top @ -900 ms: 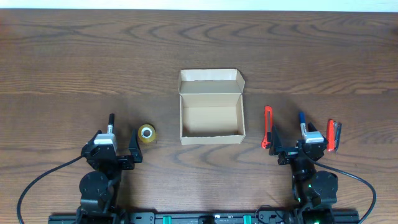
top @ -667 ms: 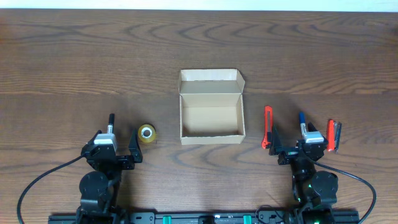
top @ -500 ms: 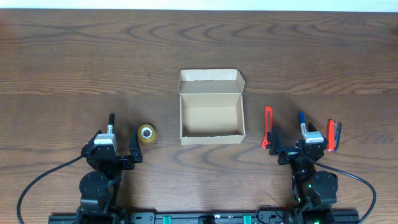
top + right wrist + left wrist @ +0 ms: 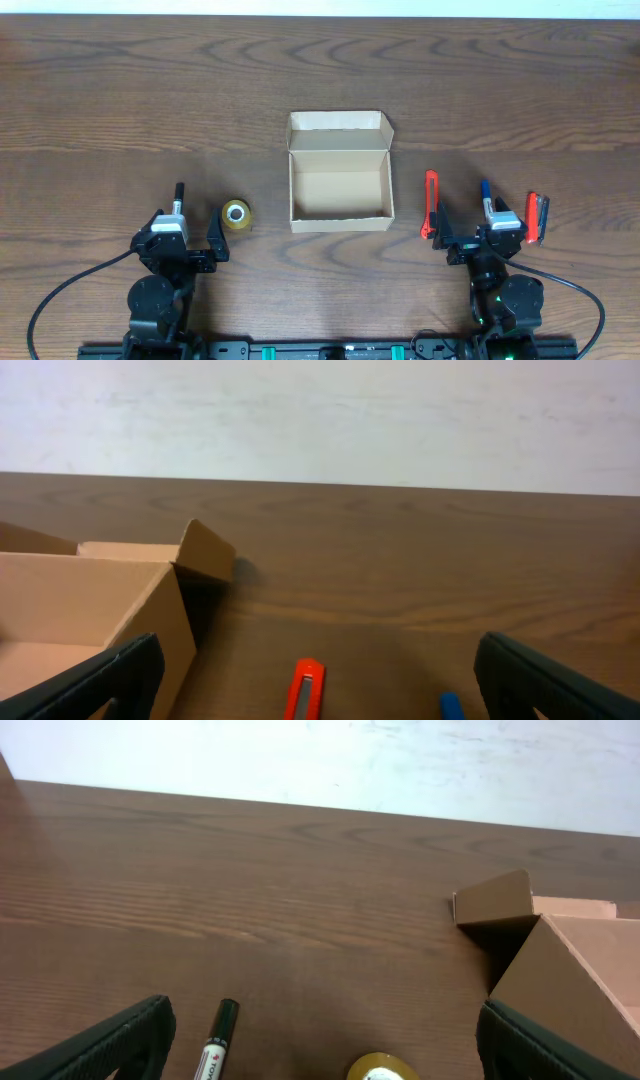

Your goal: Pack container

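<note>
The tan cardboard container stands open and empty at the table's middle, its flap lid folded back; it shows in the left wrist view and right wrist view. A tape roll and a black marker lie left of it, both seen in the left wrist view: roll, marker. A red utility knife, a blue pen and a red stapler lie right. My left gripper and right gripper are open and empty near the front edge.
The table is dark brown wood. Both arm bases and cables sit at the front edge. A white wall rises behind the table's far edge in the wrist views.
</note>
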You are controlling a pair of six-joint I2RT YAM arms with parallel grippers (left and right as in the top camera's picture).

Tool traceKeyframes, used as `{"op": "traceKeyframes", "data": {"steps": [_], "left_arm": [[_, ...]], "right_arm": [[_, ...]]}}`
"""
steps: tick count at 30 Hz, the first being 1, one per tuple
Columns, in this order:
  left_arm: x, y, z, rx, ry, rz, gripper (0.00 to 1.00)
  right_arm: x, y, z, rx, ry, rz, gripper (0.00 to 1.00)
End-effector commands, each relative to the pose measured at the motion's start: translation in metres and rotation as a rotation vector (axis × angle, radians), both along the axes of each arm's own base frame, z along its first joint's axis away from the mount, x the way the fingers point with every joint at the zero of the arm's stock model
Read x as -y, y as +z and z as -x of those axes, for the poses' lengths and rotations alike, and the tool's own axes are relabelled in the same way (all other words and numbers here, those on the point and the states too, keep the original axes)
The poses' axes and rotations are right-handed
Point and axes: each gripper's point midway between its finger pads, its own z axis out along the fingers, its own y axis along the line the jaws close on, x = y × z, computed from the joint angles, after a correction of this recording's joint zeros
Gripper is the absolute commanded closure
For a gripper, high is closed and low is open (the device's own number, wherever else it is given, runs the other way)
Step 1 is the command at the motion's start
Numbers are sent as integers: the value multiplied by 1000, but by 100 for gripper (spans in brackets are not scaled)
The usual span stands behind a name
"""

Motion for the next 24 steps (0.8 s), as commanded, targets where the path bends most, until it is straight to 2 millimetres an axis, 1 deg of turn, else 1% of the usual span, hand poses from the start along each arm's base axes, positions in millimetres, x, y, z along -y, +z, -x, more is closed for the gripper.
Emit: {"op": "traceKeyframes", "data": {"steps": [1,15,24], "left_arm": [[1,-14,0,-29,-13,-20,5],[1,-14,0,-29,-13,-20,5],[1,-14,0,-29,-13,-20,5]], "right_arm": [[2,0,0,1,-12,-10,1],[2,0,0,1,-12,-10,1],[-2,0,1,1,10,-17,1]]}}
